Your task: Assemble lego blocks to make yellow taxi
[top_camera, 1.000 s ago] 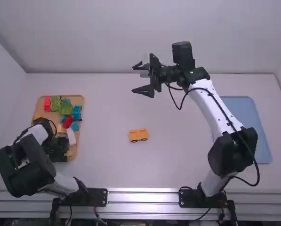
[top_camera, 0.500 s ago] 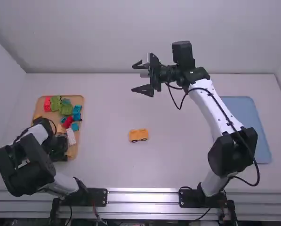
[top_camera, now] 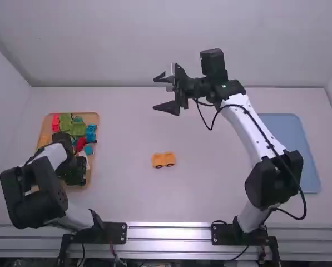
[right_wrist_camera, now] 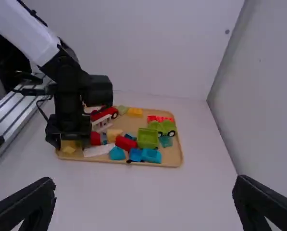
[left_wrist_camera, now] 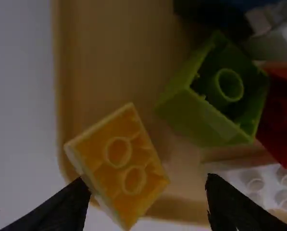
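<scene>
Inside the wooden tray: red, green, blue, white and yellow lego blocks lay, partly hidden by the left arm.
Left gripper: parted jaws were over an upturned yellow block by the tray's corner.
Right gripper: empty jaws stood apart above the counter.
Yellow lego car: sat mid-counter.

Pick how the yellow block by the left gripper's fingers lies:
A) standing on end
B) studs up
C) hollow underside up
C: in the left wrist view the yellow block shows two round tubes inside its open underside, and no studs face up.
</scene>
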`<action>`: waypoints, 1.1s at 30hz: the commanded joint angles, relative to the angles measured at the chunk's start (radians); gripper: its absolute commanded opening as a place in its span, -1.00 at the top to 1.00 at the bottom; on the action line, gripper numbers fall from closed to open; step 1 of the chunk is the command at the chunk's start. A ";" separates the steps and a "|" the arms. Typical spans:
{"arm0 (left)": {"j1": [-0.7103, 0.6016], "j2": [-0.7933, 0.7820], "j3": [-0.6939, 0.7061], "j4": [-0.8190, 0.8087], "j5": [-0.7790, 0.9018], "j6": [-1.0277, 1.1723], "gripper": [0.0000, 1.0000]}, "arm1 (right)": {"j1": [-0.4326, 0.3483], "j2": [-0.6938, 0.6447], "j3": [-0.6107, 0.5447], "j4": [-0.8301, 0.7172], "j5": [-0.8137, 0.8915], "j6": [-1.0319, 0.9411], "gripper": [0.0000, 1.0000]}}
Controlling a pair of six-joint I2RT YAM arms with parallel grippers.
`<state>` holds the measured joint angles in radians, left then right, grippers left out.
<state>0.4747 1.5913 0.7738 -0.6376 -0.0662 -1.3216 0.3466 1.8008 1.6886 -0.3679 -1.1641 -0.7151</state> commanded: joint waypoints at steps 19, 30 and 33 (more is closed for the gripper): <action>-0.004 0.014 -0.107 0.133 -0.019 -0.103 0.03 | 0.002 -0.028 0.019 0.017 -0.009 0.012 -0.98; -0.003 0.014 -0.106 0.133 -0.002 -0.155 0.42 | 0.002 -0.028 0.019 0.017 -0.010 0.013 -0.99; -0.003 0.014 -0.106 0.134 -0.009 -0.155 0.50 | 0.002 -0.028 0.019 0.016 -0.010 0.012 -0.98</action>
<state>0.4747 1.5913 0.6926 -0.4953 -0.0792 -1.4601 0.3470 1.8004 1.6886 -0.3542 -1.1648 -0.7067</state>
